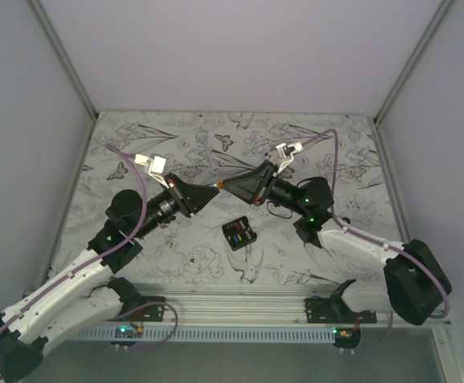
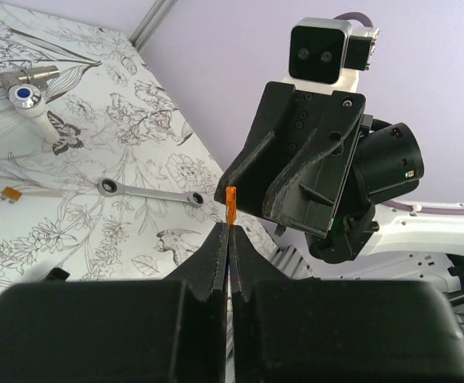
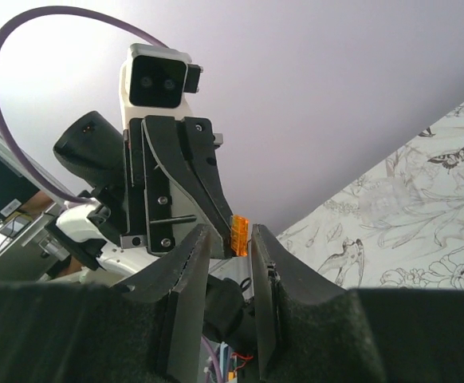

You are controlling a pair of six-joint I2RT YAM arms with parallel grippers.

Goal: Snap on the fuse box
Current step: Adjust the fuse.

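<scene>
Fuse box: We see the small black fuse box [image 1: 238, 234] lying flat on the table [image 1: 176, 257]. It is about in the middle from left to right. It is a bit nearer to us than the spot where the two arms meet. Tiny coloured fuses show on its top face. Nothing touches it.

Orange fuse: A little orange fuse [image 2: 231, 204] is held up in the air above the table. It is just to the far left of the fuse box and not touching it.

Left end effector: The left end effector [image 2: 230, 230] is squeezed tight on one end of the orange fuse. The rest of the fuse sticks out past the tips.

Right end effector: The right end effector [image 3: 232, 233] faces the left one, tip to tip. Its jaws stand part way open, one on each side of the orange fuse. We cannot tell if they touch it.

Wrench: A silver wrench [image 2: 156, 192] lies flat on the table. In the left wrist view it shows past the held fuse.

Small bits: A white and silver part [image 2: 26, 96] with a blue dot sits on the table, well apart from the wrench. A tiny orange piece [image 2: 10, 194] lies on the table between them.
</scene>
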